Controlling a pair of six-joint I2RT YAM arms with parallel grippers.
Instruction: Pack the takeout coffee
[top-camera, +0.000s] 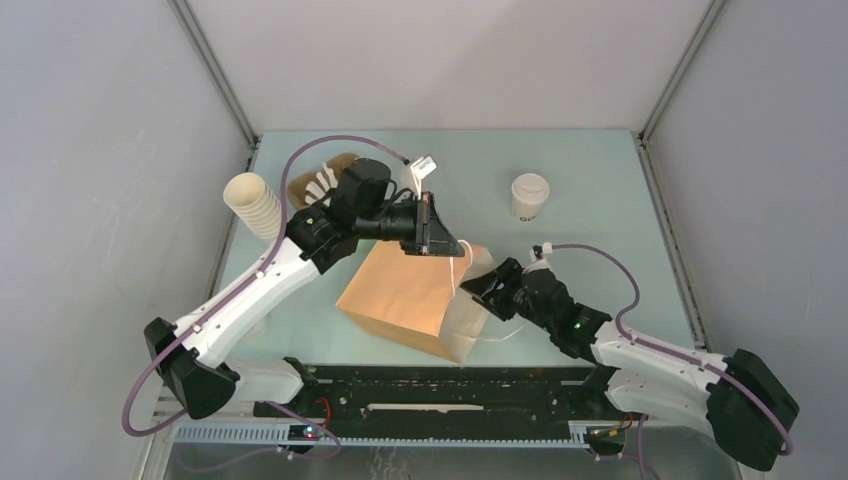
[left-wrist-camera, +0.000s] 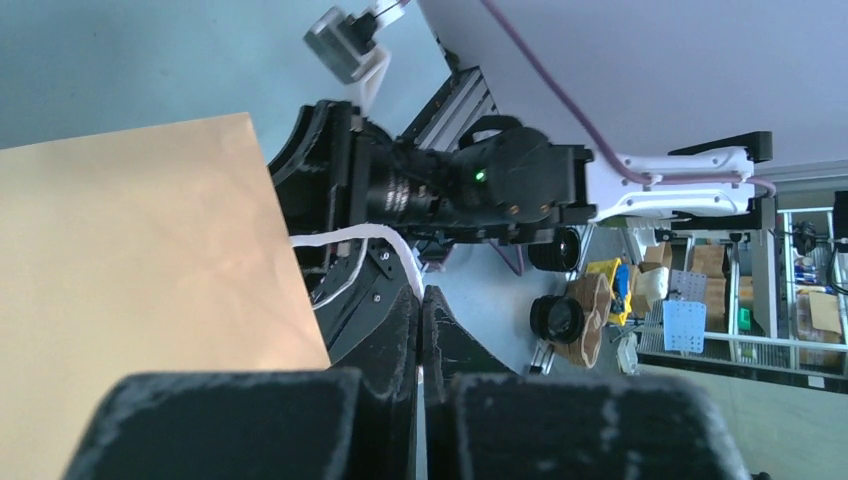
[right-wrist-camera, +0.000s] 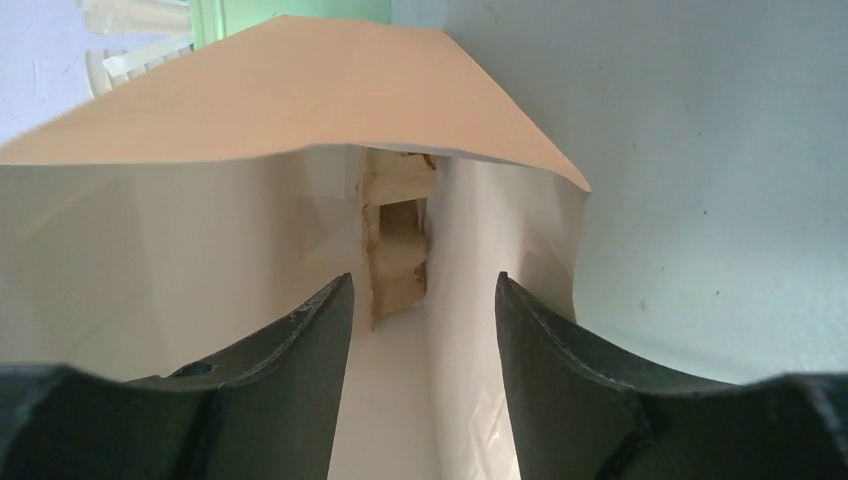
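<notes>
1. Coffee (top-camera: 529, 195), lidded, is standing upright on the table (top-camera: 600, 180) in the top view. It is at 2 o'clock from the bag (top-camera: 405, 290) and well apart from both grippers.
2. In the same view the bag is lying on its side, its white mouth facing 4 o'clock. The left gripper (top-camera: 438, 238) is sitting at the bag's 12 o'clock edge and the right gripper (top-camera: 480, 287) is at its mouth. A cup stack (top-camera: 255, 203) is leaning at 10 o'clock.
3. In the left wrist view the left gripper (left-wrist-camera: 421, 305) is clenching the bag's white handle (left-wrist-camera: 340, 237), jaws pressed together.
4. In the right wrist view the right gripper (right-wrist-camera: 425, 290) is reaching into the bag (right-wrist-camera: 300, 90), jaws spread and grasping nothing.
</notes>
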